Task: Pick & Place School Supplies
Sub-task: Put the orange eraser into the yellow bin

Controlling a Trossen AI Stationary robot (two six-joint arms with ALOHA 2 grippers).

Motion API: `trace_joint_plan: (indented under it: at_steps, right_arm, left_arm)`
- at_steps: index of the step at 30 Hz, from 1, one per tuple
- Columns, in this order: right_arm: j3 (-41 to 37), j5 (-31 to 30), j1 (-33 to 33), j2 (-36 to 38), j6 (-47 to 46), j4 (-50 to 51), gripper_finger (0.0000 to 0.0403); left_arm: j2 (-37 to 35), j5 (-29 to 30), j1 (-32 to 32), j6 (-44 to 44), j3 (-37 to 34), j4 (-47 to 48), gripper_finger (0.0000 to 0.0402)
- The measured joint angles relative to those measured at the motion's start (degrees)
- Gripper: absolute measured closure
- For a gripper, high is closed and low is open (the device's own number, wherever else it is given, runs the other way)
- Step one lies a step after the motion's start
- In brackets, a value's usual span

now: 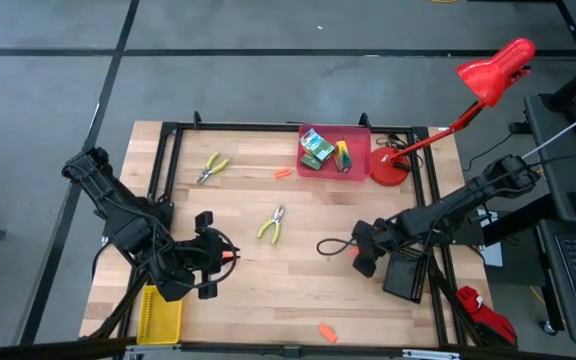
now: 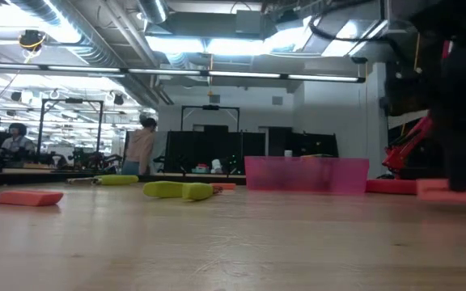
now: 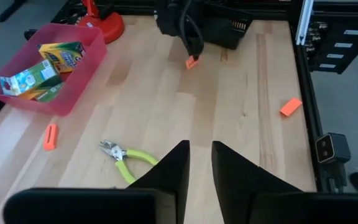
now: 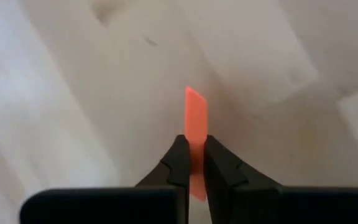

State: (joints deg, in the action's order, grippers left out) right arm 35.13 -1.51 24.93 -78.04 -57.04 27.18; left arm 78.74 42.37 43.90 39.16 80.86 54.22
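Note:
My right gripper point(image 1: 361, 262) is shut on a small orange stick point(image 4: 196, 115) at the table's right, beside the black bin point(image 1: 408, 275). My left gripper point(image 3: 199, 146) hovers nearly shut over the near left of the table, with nothing between its fingers. One pair of yellow-green-handled pliers point(image 1: 272, 225) lies flat at mid table, a second pair point(image 1: 211, 168) at the far left. Crayon boxes point(image 3: 61, 55) lie in the red bin point(image 1: 353, 170) at the far edge. Three more orange sticks lie flat on the table, one point(image 1: 283, 173) near the red bin, one point(image 1: 326, 333) near the front edge, one under my left gripper. My right gripper pinches the orange stick's two flat sides point(image 4: 196, 149) between its two fingers. The fingers come steeply from above and stand across the stick. The stick is held level, its ends reaching out sideways past the fingers; whether it is clear of the wood, I cannot tell.
A yellow bin point(image 1: 158, 312) sits at the near left corner under the left arm. A red desk lamp point(image 1: 393, 168) stands at the far right beside the red bin. A black metal frame point(image 1: 163, 160) runs around the table. Bare wood lies between the two arms.

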Motion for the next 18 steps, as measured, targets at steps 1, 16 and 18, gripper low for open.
trace_joint_plan:
  at_steps: [1,16,18]
  right_arm:
    - [0.0,-0.1,0.5,0.0,-1.2,-1.8,0.038]
    - [7.5,-5.4,6.4,0.3,-4.4,-14.2,0.0381]
    - [9.6,-7.0,6.4,0.3,-1.7,-15.9,0.0381]
  left_arm:
    - [0.0,0.0,0.0,0.0,0.0,0.0,0.034]
    - [0.0,2.7,0.8,7.8,0.0,7.7,0.0362]
    - [0.0,3.3,0.8,9.4,0.0,7.5,0.0363]
